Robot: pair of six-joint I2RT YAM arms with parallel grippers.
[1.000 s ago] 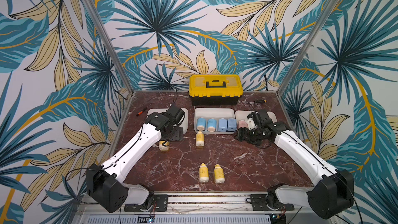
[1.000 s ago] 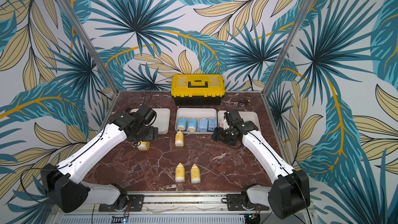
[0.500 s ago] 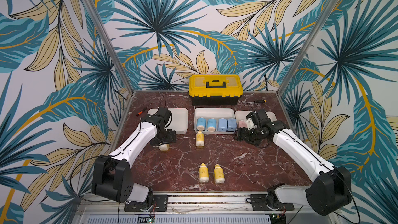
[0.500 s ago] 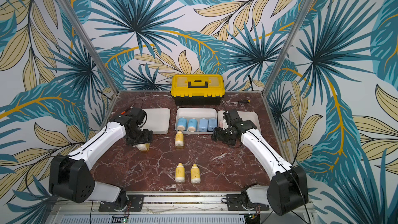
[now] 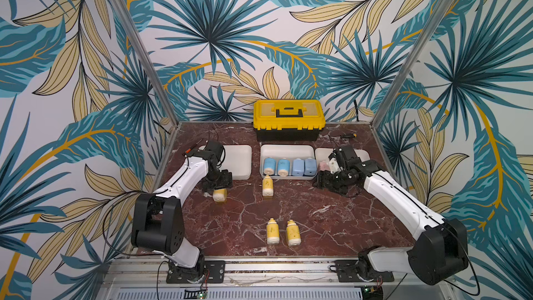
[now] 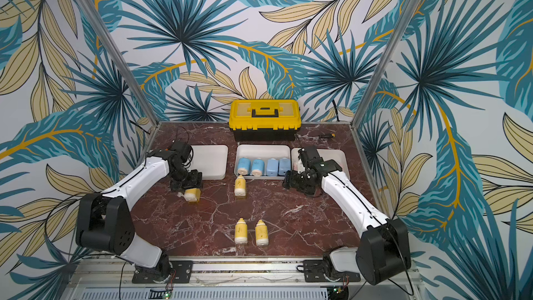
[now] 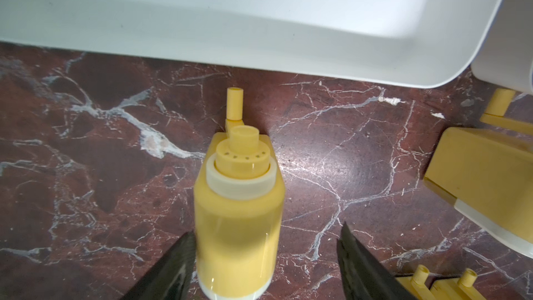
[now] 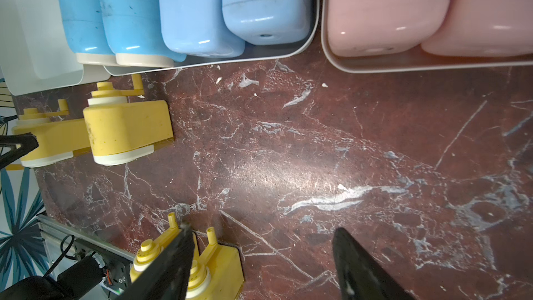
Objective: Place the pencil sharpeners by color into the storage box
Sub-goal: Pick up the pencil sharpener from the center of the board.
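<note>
Yellow pencil sharpener (image 7: pixel 238 217) lying on the marble tabletop (image 7: pixel 86 139), low centre of the left wrist view, below the empty white tray (image 7: pixel 259 10). Straddled by the left gripper (image 7: pixel 266 230), touched by one finger (image 7: pixel 173 269), clear of the other: not yet clamped. Step in hand: the grasp. Next: finish closing, lift, set down in that tray. Right gripper (image 8: pixel 262 229) spread wide, empty, over bare marble. Versus a second ago: left arm lowered from the tray's edge onto the sharpener, jaws narrower; right arm shifted slightly.
</note>
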